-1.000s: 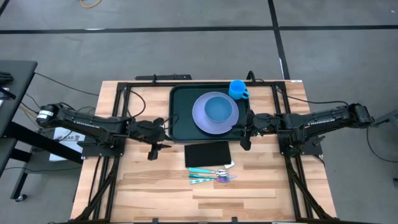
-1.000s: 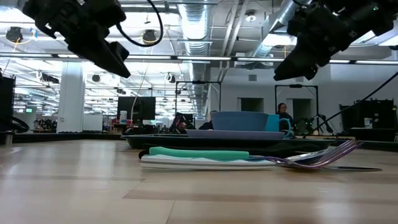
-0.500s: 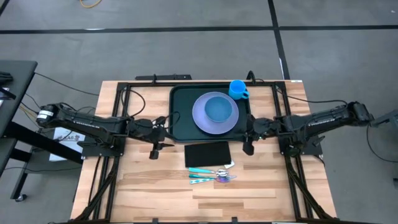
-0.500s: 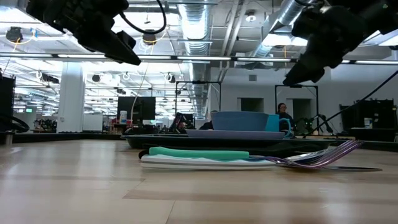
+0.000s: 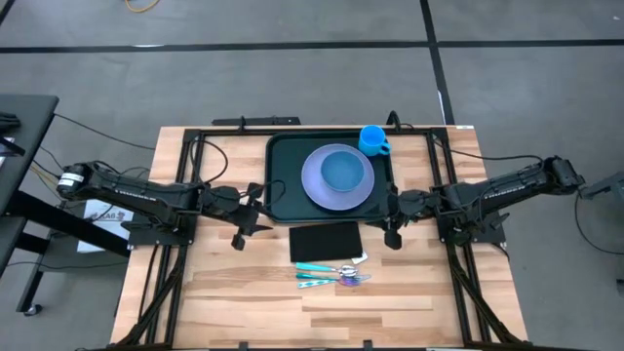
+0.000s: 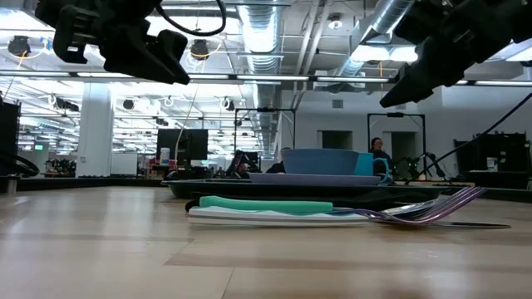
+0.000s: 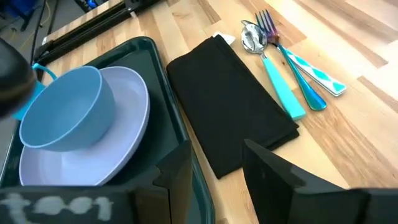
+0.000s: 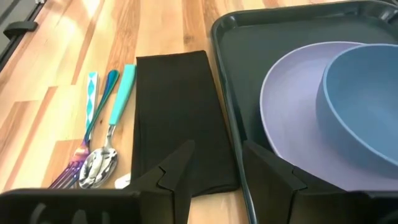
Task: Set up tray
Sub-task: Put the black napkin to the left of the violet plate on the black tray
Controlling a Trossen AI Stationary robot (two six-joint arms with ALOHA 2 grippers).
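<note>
Tray (image 5: 280, 185), dark green, sits at the far middle of the table (image 5: 224, 292), long axis running left-right, carrying the lavender plate (image 5: 312, 185) with the blue bowl (image 5: 341, 172) on it; blue cup (image 5: 372, 140) is at its far right corner, can't tell if inside the rim or just off it. Black napkin (image 5: 326, 240) lies just off the tray's near edge, apart from it, long axis left-right, and the cutlery bundle (image 5: 331, 275) lies just nearer than the napkin, same axis. Left gripper (image 5: 244, 222) hovers off the tray's near-left corner, fingers parted and holding nothing. Right gripper (image 5: 392, 226) hovers off the near-right corner, fingers also parted and empty. Key relation: the napkin lies between the two grippers, slightly nearer than both, and the right gripper looks a bit closer to the napkin's short edge and to the cutlery. Likely next job is loading the napkin or cutlery onto the tray; either arm would reach inward and down, then carry the item far-ward over the rim. Tray floor left of the plate looks free.
</note>
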